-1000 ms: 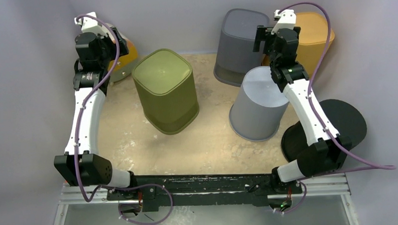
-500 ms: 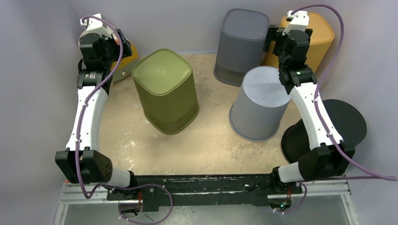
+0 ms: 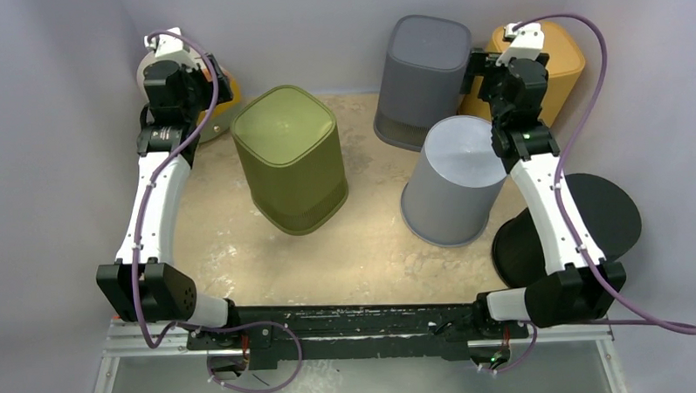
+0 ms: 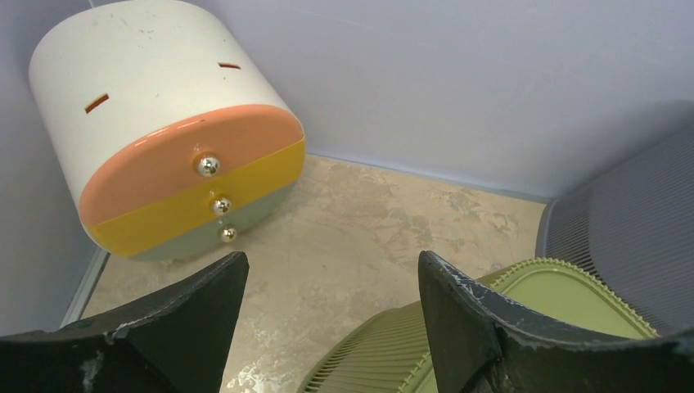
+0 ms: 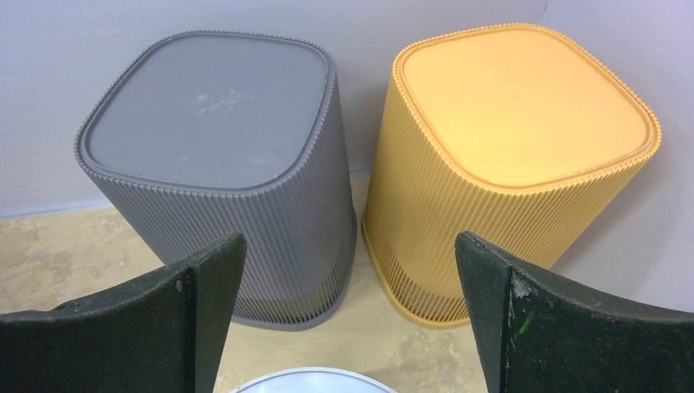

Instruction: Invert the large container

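Note:
Several bins stand on the tan table with their flat bases up. An olive ribbed bin point(image 3: 291, 159) stands left of centre; its edge shows in the left wrist view point(image 4: 458, 344). A dark grey ribbed bin point(image 3: 421, 76) and a yellow ribbed bin point(image 3: 550, 67) stand at the back; both show in the right wrist view, grey point(image 5: 221, 155) and yellow point(image 5: 507, 139). A light grey round bin point(image 3: 456, 180) stands in front of them. My left gripper point(image 3: 208, 83) point(image 4: 331, 262) is open and empty, high at the back left. My right gripper point(image 3: 480, 69) point(image 5: 350, 241) is open and empty above the gap between the grey and yellow bins.
A black round bin point(image 3: 581, 223) stands at the right edge. A white drum with orange, yellow and green drawer fronts point(image 4: 164, 139) lies in the back left corner. Lilac walls point(image 3: 321, 23) close in the back and sides.
The left gripper has sunk a little and the right one has risen slightly; the right gripper moved right, toward the yellow bin. No bin has moved.

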`<state>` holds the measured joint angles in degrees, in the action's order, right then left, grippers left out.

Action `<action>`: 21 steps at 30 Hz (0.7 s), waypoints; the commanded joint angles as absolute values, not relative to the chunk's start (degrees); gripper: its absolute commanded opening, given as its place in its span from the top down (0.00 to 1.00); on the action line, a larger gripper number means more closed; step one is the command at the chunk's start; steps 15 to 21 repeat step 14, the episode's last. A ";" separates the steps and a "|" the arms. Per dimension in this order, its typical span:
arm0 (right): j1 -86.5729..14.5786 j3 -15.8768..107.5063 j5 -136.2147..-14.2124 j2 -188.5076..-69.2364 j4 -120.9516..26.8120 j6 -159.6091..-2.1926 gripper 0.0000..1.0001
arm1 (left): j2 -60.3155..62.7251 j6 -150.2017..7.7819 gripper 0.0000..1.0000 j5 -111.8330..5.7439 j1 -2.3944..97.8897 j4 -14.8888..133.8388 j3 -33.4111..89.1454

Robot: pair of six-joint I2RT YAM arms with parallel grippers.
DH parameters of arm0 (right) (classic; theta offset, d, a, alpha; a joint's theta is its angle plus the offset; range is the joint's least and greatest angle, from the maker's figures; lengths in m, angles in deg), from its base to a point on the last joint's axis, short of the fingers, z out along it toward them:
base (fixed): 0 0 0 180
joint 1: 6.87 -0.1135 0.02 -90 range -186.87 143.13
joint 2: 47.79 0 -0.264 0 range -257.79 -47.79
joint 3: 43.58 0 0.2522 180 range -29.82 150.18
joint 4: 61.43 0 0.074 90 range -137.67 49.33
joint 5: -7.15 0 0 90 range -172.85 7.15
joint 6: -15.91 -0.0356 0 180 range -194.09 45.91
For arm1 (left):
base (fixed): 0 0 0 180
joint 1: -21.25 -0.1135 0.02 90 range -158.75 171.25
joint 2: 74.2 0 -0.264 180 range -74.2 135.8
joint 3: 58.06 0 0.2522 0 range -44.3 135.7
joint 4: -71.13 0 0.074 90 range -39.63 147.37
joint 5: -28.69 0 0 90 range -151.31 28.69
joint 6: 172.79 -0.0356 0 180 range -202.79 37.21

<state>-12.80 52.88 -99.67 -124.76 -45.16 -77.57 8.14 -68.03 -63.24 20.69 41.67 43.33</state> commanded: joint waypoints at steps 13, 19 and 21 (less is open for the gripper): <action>-12.85 50.29 -107.35 -122.96 -49.18 -84.44 0.00 | 4.93 -68.21 0.27 -64.41 20.90 43.22 41.51; -12.85 50.75 -107.61 -123.19 -48.66 -84.46 0.00 | 4.86 -68.20 0.27 -64.45 20.90 43.22 41.48; -12.85 50.75 -107.61 -123.19 -48.66 -84.46 0.00 | 4.86 -68.20 0.27 -64.45 20.90 43.22 41.48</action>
